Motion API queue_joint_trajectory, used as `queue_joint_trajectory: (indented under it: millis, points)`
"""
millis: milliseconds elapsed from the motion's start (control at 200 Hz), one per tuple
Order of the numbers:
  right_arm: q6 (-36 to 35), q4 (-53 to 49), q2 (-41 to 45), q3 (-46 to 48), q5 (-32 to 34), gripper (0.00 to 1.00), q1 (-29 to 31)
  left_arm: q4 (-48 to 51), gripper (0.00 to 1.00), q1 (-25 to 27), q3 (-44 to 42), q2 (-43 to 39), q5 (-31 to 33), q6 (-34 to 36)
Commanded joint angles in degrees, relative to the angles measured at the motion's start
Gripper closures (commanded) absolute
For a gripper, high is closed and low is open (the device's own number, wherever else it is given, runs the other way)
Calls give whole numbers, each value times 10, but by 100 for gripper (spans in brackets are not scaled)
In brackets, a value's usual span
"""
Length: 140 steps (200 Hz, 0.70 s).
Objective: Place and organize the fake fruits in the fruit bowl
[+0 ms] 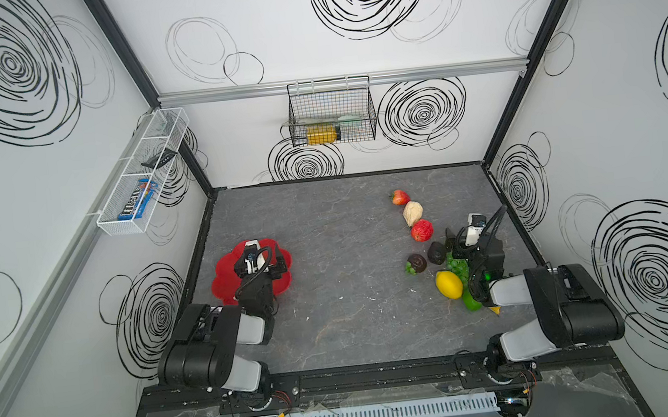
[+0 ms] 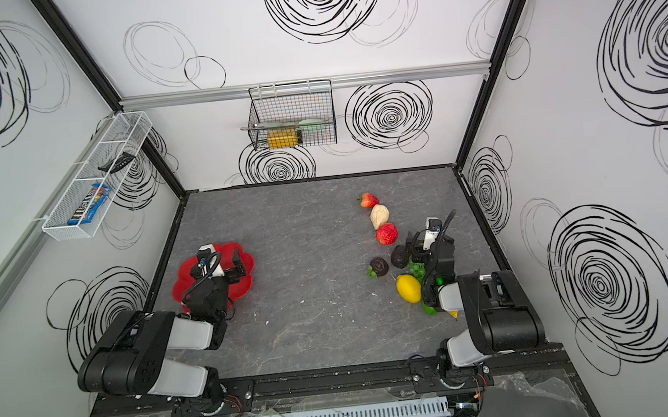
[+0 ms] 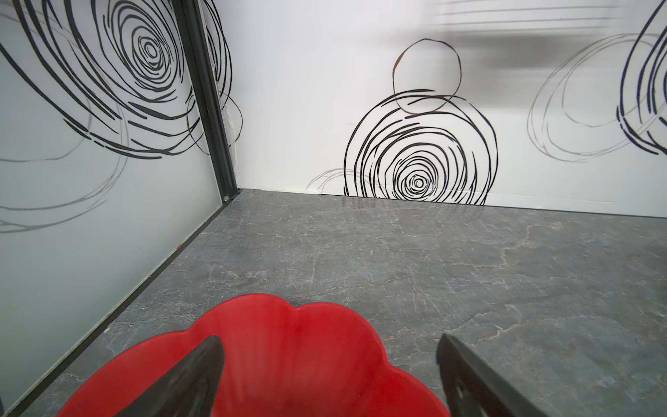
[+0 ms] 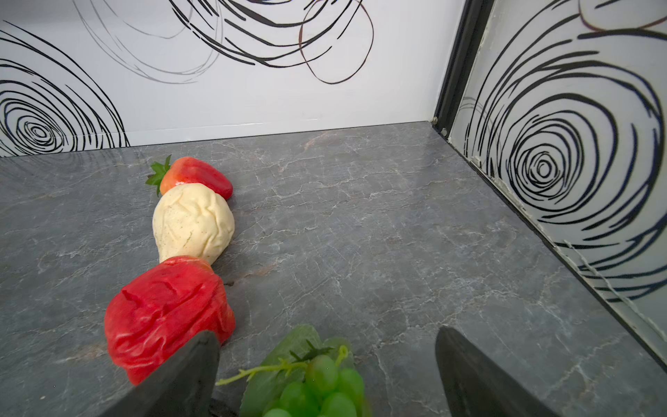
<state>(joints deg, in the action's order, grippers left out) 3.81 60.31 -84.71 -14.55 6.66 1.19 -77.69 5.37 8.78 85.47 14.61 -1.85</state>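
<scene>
Right wrist view: a bunch of glossy green plastic grapes [image 4: 317, 386] is seen lying between the right fingers [image 4: 180, 379], which are spread wide with nothing held.
Grape axis: the thin stem is pointed toward the finger beside the crumpled red plastic apple [image 4: 166, 314]; the bunch's length cannot be told, being cut off by the frame.
Fruit bowl: the shallow red scalloped plastic dish [image 1: 223, 270] is set at the left of the grey marbled surface [image 1: 333, 301], well apart from the fruits; no fruit is seen in it.
Bowl side: the left fingers [image 3: 187, 379] are held wide apart above the dish, empty.
Nearer arm: right, by judgement.
Next move: lowering and closing across the bunch is judged necessary.
</scene>
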Motion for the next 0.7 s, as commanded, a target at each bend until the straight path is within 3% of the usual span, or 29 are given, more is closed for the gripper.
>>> queue_joint_trajectory:
  millis: [0,695]
  points:
    - [0,17,2,-7,-2,3,-2,-37,4,3,7,4,7,11]
    - [0,19,2,-6,-2,3,-2,-31,4,-15,8,2,-29,-1]
